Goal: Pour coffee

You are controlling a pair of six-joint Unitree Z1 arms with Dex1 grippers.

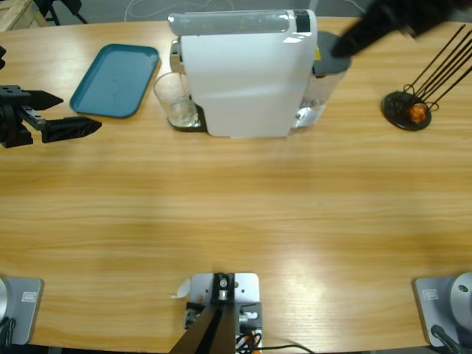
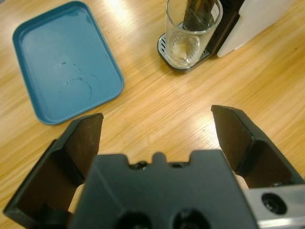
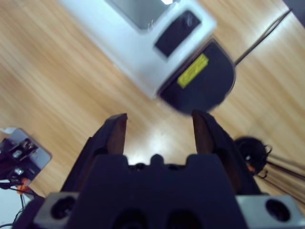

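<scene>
One clear glass (image 2: 193, 32) sits ahead of your left gripper (image 2: 157, 124), under the coffee machine (image 1: 247, 74); I can't make out coffee in it. Both grippers hang open and empty. Glass is smooth, breakable: take it mid-wall, gently. Right gripper (image 3: 157, 126) hovers over the machine

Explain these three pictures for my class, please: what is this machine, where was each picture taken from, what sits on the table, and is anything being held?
Two robot arms work at a wooden table. One picture looks down from above; the other two come from cameras on each arm's wrist, looking along its gripper. The left gripper hangs open and empty beside a blue tray. The right gripper, also open and empty, hovers above a white coffee machine. A clear glass stands on the machine's drip tray; no coffee shows in it. At the right stands a black wire holder with a small orange object in it.
</scene>
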